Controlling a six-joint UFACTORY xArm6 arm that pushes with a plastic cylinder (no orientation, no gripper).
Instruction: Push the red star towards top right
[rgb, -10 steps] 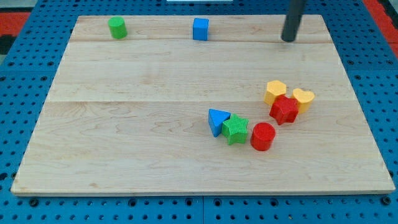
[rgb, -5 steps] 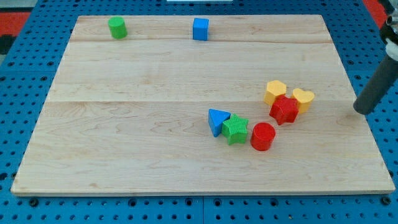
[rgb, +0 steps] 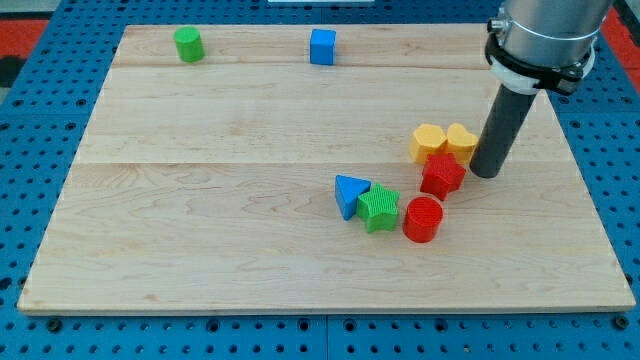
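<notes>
The red star (rgb: 442, 176) lies right of the board's middle, just below two yellow blocks (rgb: 428, 143) (rgb: 461, 141) that sit side by side. My tip (rgb: 485, 173) stands at the red star's right, close to it and to the right yellow block. The rod rises from there to the arm's end at the view's top right.
A red cylinder (rgb: 423, 219), a green star (rgb: 379, 208) and a blue triangle (rgb: 349, 195) cluster below left of the red star. A green cylinder (rgb: 187, 44) and a blue cube (rgb: 322, 46) sit along the top edge of the wooden board (rgb: 200, 200).
My tip swept from the top right, past the right edge, in to the cluster's right side. The red star and both yellow blocks shifted left by a small amount.
</notes>
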